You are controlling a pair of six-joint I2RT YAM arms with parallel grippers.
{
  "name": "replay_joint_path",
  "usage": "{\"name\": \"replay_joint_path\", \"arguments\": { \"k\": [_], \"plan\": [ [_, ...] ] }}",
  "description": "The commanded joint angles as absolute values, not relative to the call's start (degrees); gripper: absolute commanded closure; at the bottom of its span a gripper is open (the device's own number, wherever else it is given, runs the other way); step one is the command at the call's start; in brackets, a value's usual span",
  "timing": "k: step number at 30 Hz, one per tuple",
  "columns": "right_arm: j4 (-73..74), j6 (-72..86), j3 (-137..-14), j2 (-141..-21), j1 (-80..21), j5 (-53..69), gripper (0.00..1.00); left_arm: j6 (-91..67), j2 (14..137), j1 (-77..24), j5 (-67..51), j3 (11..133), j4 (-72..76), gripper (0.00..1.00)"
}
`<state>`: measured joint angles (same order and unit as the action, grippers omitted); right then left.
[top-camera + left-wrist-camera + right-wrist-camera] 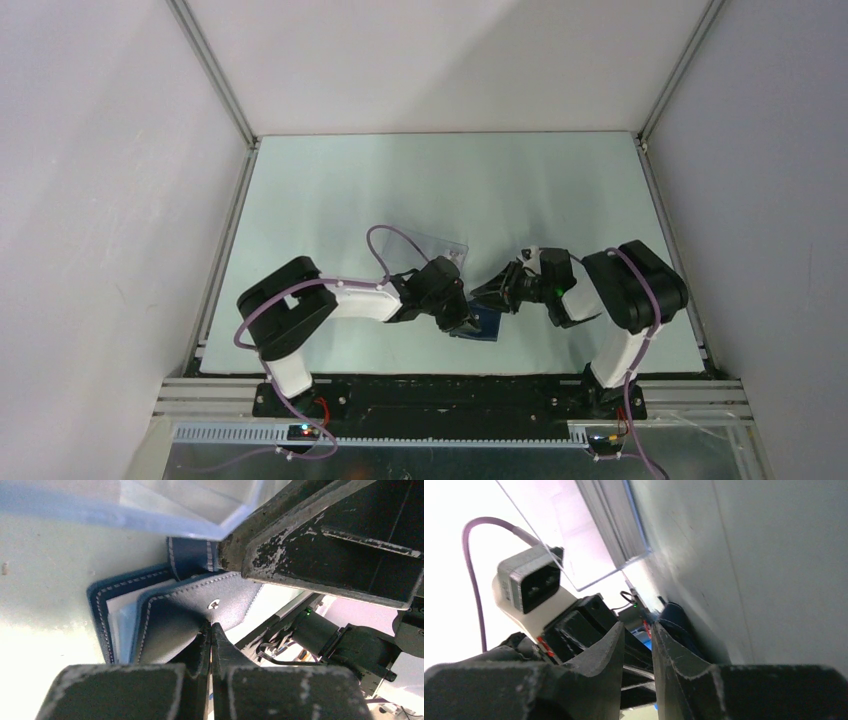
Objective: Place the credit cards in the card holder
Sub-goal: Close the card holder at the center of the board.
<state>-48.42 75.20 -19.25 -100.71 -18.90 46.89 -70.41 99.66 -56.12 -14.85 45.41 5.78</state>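
The card holder (488, 326), a navy wallet with white stitching, lies open on the table between the two arms. In the left wrist view the card holder (165, 615) shows pale inner faces and a flap with a metal snap. My left gripper (211, 626) is shut, its tips against that flap's edge just below the snap. The left gripper (466, 320) is at the holder's left side. My right gripper (638, 630) is open with nothing between its fingers, pointing at the card holder (674, 622). A clear plastic tray lies just beyond on the table; the tray shows in both wrist views.
The table has a pale green surface (400, 180) with white walls round it and a metal frame rail (215, 260) along its left side. The right gripper's dark finger (325, 540) fills the upper right of the left wrist view, close to the holder's strap (192, 555).
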Motion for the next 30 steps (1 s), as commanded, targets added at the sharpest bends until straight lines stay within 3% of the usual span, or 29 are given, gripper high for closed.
{"name": "replay_joint_path", "arguments": {
  "k": [1,11,16,18,22,26,30],
  "plan": [
    [-62.1,82.4,-20.0,-105.1,-19.3,50.3,0.70,-66.8,102.5,-57.2,-11.0,45.0,-3.3,1.00],
    [-66.8,83.7,-20.8,-105.6,-15.9,50.2,0.71,-65.4,102.1,-57.9,-10.3,46.2,-5.0,1.00],
    [-50.9,72.8,-22.5,-100.1,-14.9,49.8,0.71,-62.9,99.5,-58.1,-9.6,46.8,-5.3,1.00],
    [-37.3,64.0,-24.3,-96.3,-14.9,47.7,0.70,-62.0,96.9,-58.2,-9.0,46.3,-5.3,0.96],
    [-13.0,50.6,-27.7,-90.9,-15.2,43.5,0.68,-62.3,89.2,-58.2,-8.4,43.4,-5.3,0.70],
    [-8.9,47.8,-27.9,-90.8,-15.7,44.1,0.68,-64.4,84.9,-57.9,-8.5,39.0,-3.4,0.58],
    [-10.3,49.0,-27.9,-93.4,-17.6,44.9,0.68,-66.6,84.0,-56.5,-9.2,36.4,-1.0,0.56]
  ]
}}
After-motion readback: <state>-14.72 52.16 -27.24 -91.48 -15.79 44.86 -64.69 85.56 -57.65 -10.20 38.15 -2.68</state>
